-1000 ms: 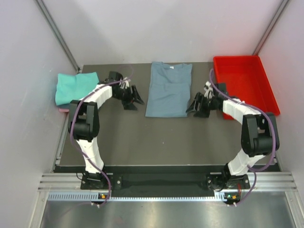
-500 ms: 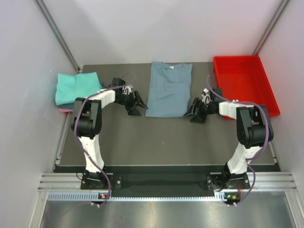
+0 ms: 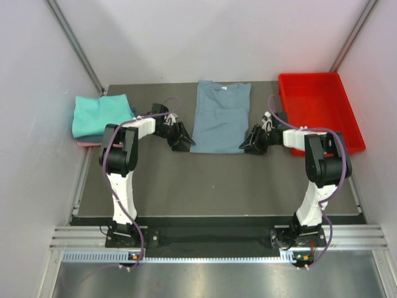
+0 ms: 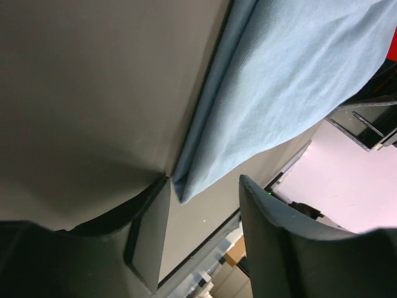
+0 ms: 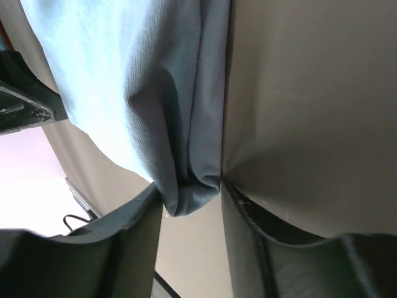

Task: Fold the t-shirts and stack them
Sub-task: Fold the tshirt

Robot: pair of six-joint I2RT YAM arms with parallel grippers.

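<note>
Shirt (image 3: 220, 118) is laid flat on the surface (image 3: 217, 180), far side. Its near-left corner is straddled by the left gripper (image 3: 184, 141) (jaws not yet clamped). The near-right corner is straddled by the right gripper (image 3: 251, 144). Cloth is judged soft and limp, so it is best held at the corners.

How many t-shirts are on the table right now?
4 that I can tell: a grey-blue t-shirt flat at far centre, a folded teal t-shirt at the left edge, and a dark blue one and a pink one peeking out beneath it. More may be hidden under there.
</note>
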